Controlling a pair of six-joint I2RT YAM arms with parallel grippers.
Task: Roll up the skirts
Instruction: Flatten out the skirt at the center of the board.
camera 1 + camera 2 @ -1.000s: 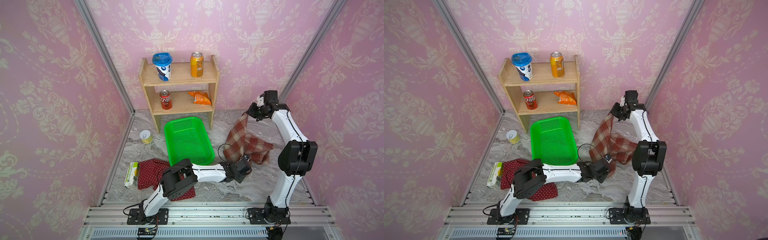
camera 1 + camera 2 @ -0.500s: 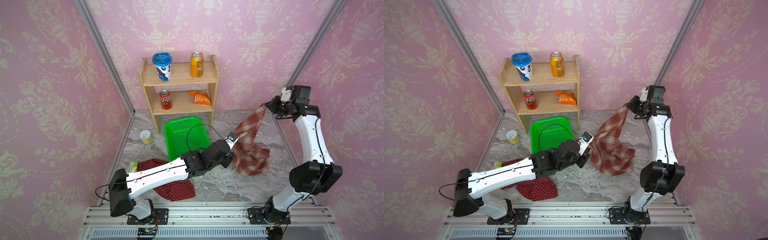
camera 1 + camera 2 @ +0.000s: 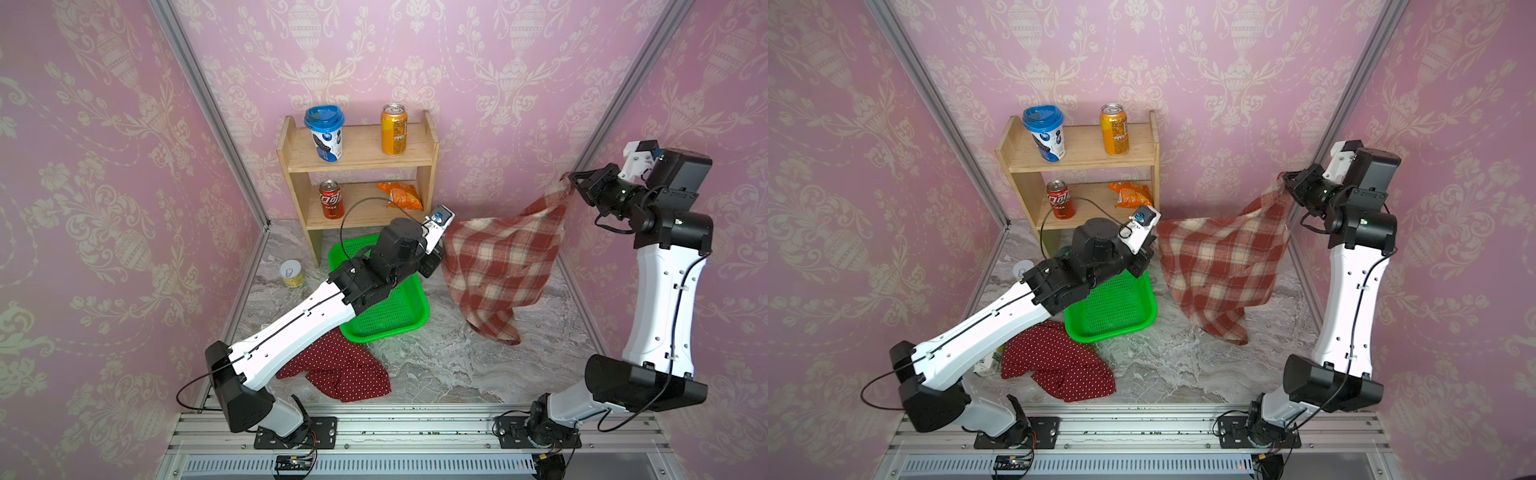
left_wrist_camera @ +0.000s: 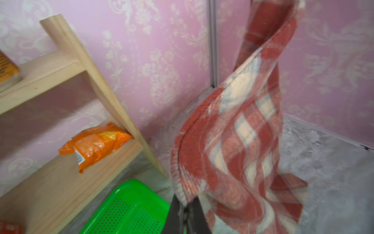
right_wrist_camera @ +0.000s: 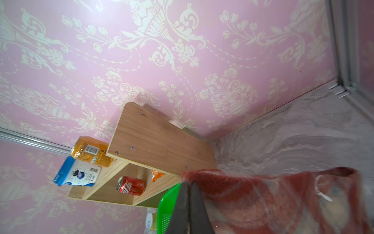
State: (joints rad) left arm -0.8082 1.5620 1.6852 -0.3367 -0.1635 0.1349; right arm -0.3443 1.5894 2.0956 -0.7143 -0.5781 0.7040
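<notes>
The left gripper (image 4: pixel 185 210) and right gripper (image 3: pixel 572 183) each clamp tight on an upper corner of the plaid skirt (image 3: pixel 498 266), which hangs spread over the table's (image 3: pixel 436 365) right side. The dotted skirt (image 3: pixel 340 370) lies front-left.

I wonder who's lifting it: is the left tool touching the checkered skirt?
Touching. In the left wrist view, the left tool is shut on the checkered skirt, pinching its edge.

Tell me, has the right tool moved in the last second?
Yes. The right tool swung away from the wooden shelf, toward the side wall, holding the plaid skirt.
</notes>
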